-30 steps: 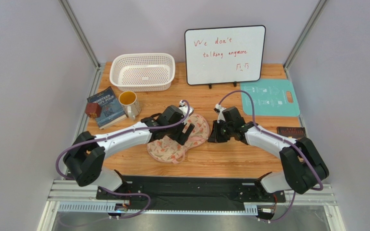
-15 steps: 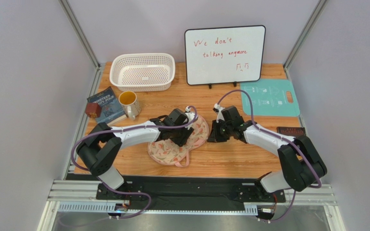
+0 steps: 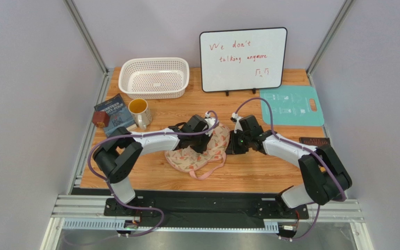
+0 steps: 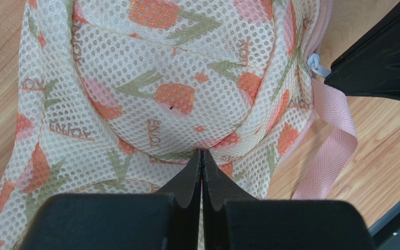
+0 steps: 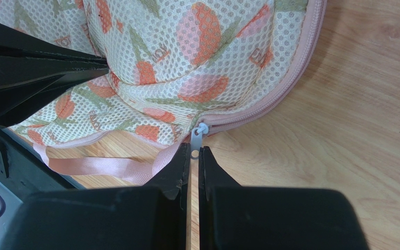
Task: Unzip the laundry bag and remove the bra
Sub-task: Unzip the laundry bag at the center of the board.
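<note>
**Both grippers clamped on bag, zip shut**

Cream double-lobed mesh laundry bag (image 3: 197, 155) with red-pink and green print lies mid-table on the wooden table (image 3: 270, 174), between the 2 arms.

- Left gripper (image 4: 202, 153): jaws clenched, tips meeting on a fold of mesh where the 2 lobes join. Looks like a pinch of fabric is caught. In the top view it sits on the bag's far lobe.
- Right gripper (image 5: 194, 152): jaws clenched on the small pale grey-white zipper pull (image 5: 197, 136). The pull's free end sits between the tips at the bag's right edge.
- From the pull, the pink zipper trim (image 5: 285, 78) curves around the lobe edge and looks shut.
- Bra can't be made out through the mesh.

In the way:
- The pink woven strap loop (image 5: 103, 167) lies flat on the wood, touching the bag and running up to the right fingertips.
- The 2 grippers are near each other, with only the bag's right lobe between them.

Well apart from the bag:
- Far side: white perforated plastic basket (image 3: 154, 78) and a white dry-erase board (image 3: 243, 59) with red writing.
- Right: teal flat cutting mat (image 3: 292, 105) and a dark book (image 3: 315, 141) by the right arm.
- Left: yellow-lined mug (image 3: 140, 112), blue book (image 3: 115, 115) and a small brown cube (image 3: 101, 119).
</note>
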`<action>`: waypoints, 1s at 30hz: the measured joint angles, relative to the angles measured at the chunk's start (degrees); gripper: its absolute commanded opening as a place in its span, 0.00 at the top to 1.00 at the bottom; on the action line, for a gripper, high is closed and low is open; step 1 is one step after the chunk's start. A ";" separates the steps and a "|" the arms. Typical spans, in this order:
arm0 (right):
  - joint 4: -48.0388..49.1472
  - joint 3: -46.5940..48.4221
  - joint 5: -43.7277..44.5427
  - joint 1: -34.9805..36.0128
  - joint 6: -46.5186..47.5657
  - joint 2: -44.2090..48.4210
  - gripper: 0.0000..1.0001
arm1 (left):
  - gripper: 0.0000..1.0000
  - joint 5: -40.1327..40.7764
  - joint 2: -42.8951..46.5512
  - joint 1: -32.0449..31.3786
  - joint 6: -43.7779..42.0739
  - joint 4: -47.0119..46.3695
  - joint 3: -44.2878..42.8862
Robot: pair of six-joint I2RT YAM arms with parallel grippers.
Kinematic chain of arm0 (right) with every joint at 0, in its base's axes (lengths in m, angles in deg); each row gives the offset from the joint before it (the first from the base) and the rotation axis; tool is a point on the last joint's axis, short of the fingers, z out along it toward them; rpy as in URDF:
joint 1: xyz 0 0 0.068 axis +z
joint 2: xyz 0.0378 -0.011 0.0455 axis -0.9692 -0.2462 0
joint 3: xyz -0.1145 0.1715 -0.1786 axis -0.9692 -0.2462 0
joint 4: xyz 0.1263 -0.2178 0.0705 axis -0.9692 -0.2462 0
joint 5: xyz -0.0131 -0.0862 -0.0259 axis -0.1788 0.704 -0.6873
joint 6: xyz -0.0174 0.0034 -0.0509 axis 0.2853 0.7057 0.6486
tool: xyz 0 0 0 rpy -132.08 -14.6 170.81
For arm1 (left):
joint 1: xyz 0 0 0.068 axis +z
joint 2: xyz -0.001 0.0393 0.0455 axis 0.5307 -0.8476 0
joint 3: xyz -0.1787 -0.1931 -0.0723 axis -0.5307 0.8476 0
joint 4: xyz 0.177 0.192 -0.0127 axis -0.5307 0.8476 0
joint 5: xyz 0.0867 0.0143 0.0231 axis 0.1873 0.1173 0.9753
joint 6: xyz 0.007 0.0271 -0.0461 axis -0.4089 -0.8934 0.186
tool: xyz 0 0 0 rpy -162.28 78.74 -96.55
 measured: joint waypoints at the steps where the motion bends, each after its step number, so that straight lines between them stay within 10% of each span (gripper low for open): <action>1: 0.00 -0.02 0.07 -0.02 -0.04 0.00 1.00 | 1.00 0.24 -0.02 -0.02 0.50 -0.17 0.02; 30: 12.02 -13.11 2.75 3.98 -13.18 6.08 1.00 | 1.00 7.82 1.11 -0.13 20.63 -12.70 6.71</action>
